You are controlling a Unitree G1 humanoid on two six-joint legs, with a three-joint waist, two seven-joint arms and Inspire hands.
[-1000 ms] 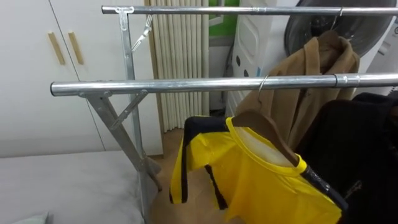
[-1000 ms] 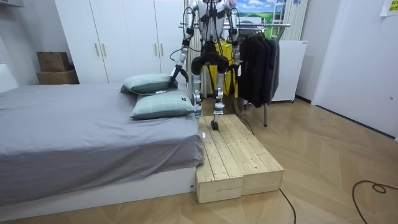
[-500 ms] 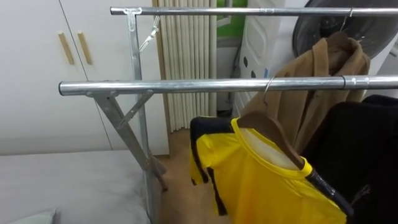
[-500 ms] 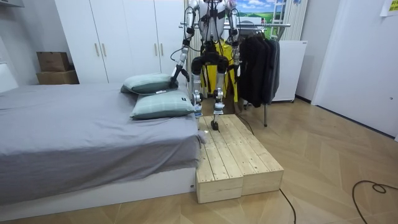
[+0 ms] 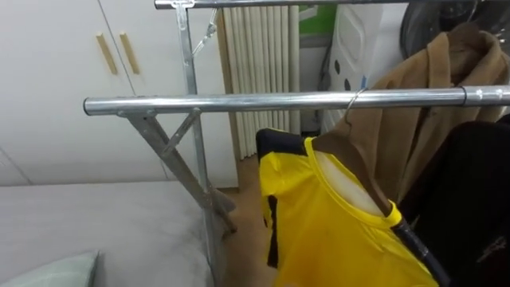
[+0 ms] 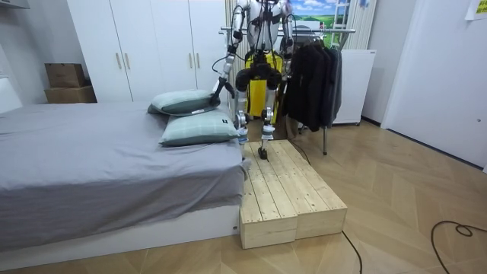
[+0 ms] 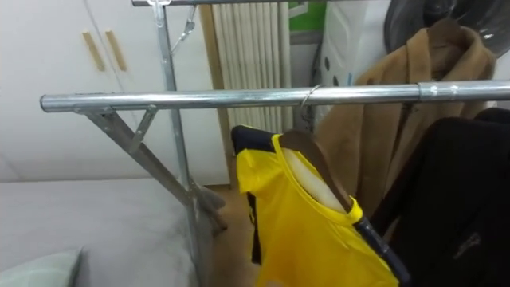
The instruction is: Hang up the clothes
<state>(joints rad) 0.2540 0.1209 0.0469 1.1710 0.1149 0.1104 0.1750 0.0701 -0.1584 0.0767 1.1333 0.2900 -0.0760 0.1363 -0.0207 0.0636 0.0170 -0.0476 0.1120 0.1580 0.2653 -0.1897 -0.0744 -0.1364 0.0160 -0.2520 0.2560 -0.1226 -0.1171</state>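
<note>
We saw a smooth, glossy metal rail point(image 5: 271, 101), a yellow shirt point(image 5: 335, 231) of faintly shiny cloth on a brown wooden hanger point(image 5: 339, 146), and a matt tan cloth coat point(image 5: 430, 104).

A bedroom: bed point(image 6: 91, 152) (pillows point(image 6: 198, 128) too), wardrobe point(image 6: 144, 46), clothes rack point(image 5: 271, 101).

The yellow shirt point(image 5: 335, 215) still hangs at the same place on the rail point(image 5: 239, 102); the head camera turned left.
</note>
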